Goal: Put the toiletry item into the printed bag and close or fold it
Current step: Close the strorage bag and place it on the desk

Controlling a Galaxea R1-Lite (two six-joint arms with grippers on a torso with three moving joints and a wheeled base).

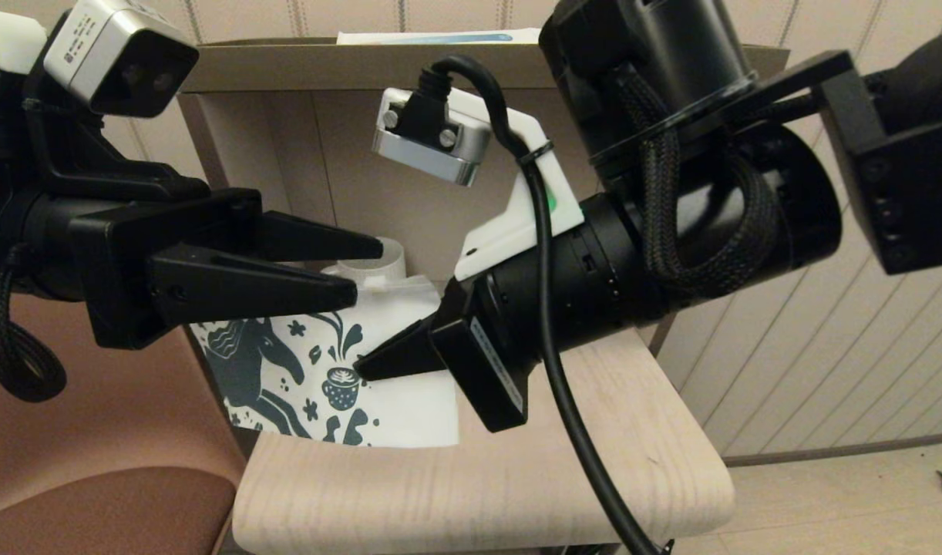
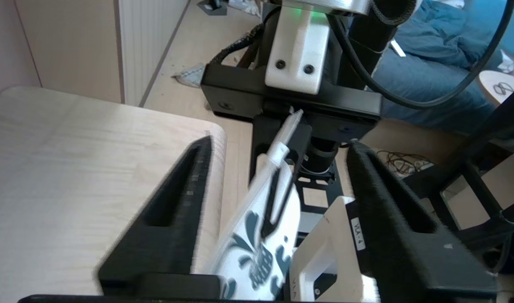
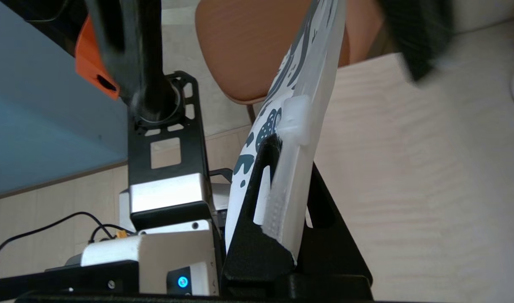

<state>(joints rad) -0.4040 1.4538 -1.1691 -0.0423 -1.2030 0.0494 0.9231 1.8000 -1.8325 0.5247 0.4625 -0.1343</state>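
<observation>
One printed bag (image 1: 309,370) hangs over the pale wooden table (image 1: 517,478), its white face showing a teal horse, a steaming cup, stars and leaf shapes (no words among the motifs). The right gripper (image 1: 367,368) is clamped on the bag's upper edge; in the right wrist view its two black fingers (image 3: 257,219) press the white zip strip (image 3: 297,122) between them, with the printed face (image 3: 261,139) running away from the fingertips.

The left gripper (image 1: 367,270) sits just above the bag's top edge, opposite the right one, its two fingers spread apart and holding nothing. From its own wrist camera the bag (image 2: 257,235) stands edge-on in the gap between the fingers (image 2: 185,198), touching neither that can be made out.

The only legible writing is a small white label (image 2: 357,233) reading "VLA-4" on a white bracket beside the left gripper's finger.

One pale mug (image 1: 378,262) stands just beyond the left fingertips. One long white-and-blue box (image 1: 440,35) lies on the shelf top behind. The toiletry item is not visible anywhere.
</observation>
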